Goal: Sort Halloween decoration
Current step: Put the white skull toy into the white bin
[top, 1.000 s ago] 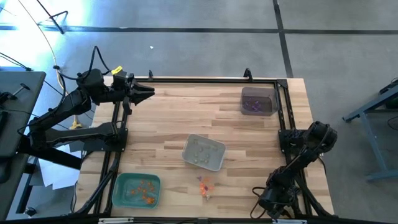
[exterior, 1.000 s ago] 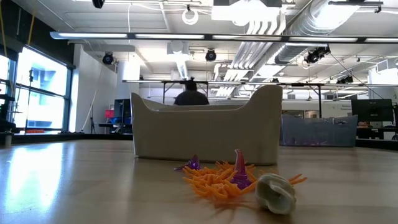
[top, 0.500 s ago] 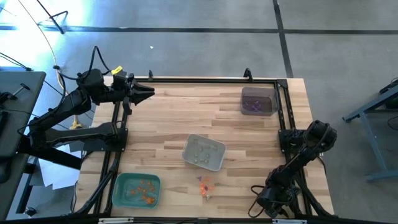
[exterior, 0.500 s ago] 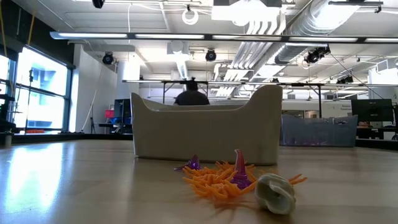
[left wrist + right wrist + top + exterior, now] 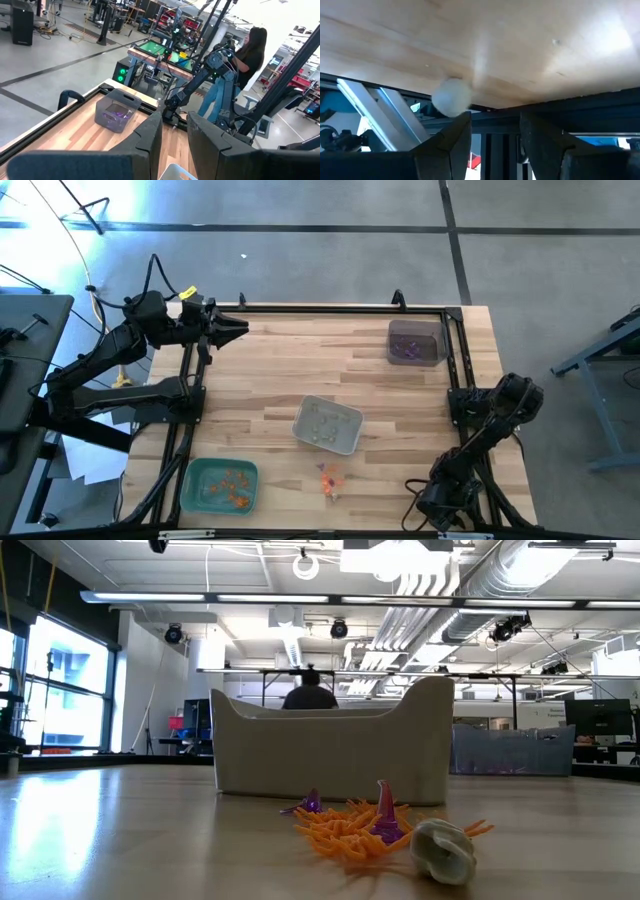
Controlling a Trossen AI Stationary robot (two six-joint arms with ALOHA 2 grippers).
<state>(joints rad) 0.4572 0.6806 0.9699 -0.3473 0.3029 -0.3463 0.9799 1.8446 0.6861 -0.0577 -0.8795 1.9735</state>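
Halloween decoration (image 5: pixel 385 825) lies in a small loose heap near the tabletop's (image 5: pixel 300 375) front edge, both tools away from it.
From the low view the heap reads as orange pieces, two purple ones and a pale whitish lump (image 5: pixel 443 848); from above it is too small to tell apart. More orange bits sit in the green tray (image 5: pixel 219 484), purple ones in the dark tray (image 5: pixel 415 342), pale specks in the grey tray (image 5: pixel 327 425), whose wall hides its contents in the low view. The left tool (image 5: pixel 237 328) hangs over the far left corner, fingers narrowly spread, gripping nothing. The right tool (image 5: pixel 495 131) sits low at the front right edge, fingers apart, a blurred pale ball (image 5: pixel 452 96) just beyond them; whether it touches them cannot be told.
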